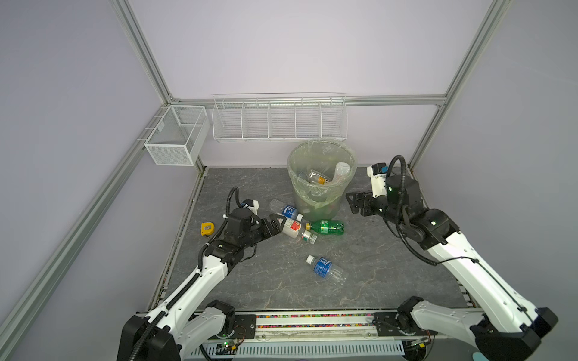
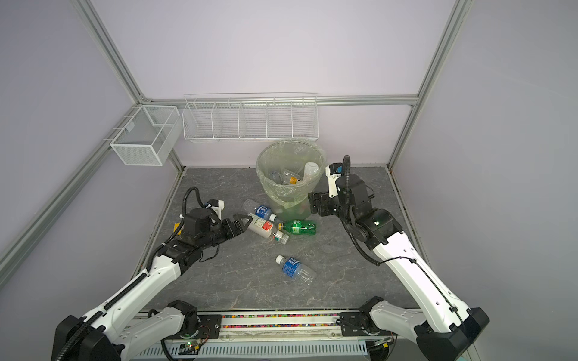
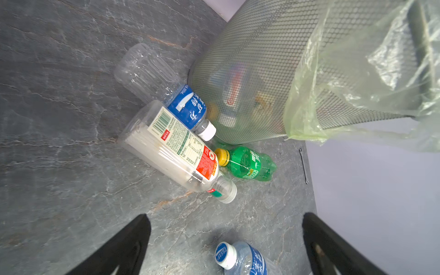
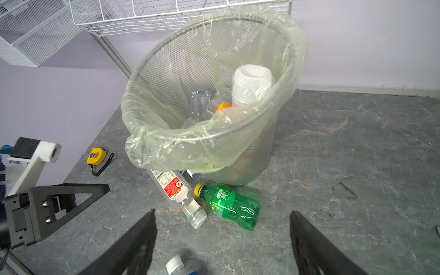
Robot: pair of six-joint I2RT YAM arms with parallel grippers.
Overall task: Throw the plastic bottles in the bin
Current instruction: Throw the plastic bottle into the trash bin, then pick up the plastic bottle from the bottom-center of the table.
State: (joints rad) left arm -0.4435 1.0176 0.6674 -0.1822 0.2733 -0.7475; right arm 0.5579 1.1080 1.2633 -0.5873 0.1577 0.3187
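Note:
The bin (image 1: 319,209) (image 2: 289,206) (image 4: 259,152), lined with a thin bag, stands at the back of the table with several plastic bottles inside (image 1: 341,170). Three bottles lie against its base: a clear blue-labelled one (image 1: 286,211) (image 3: 188,104), a red-and-white-labelled one (image 1: 292,228) (image 3: 181,152) and a green one (image 1: 327,226) (image 4: 228,206). Another blue-labelled bottle (image 1: 327,268) (image 2: 295,269) lies alone nearer the front. My left gripper (image 1: 273,225) (image 2: 244,223) (image 3: 226,215) is open, just short of the red-labelled bottle's base. My right gripper (image 1: 352,203) (image 2: 314,203) (image 4: 222,212) hangs open beside the bin's right wall.
A yellow tape measure (image 1: 206,228) (image 4: 96,156) lies at the table's left edge behind my left arm. On the left wall hangs a white mesh box (image 1: 175,137) and on the back wall a long white wire rack (image 1: 278,120), above the bin. Metal frame posts stand at the back corners.

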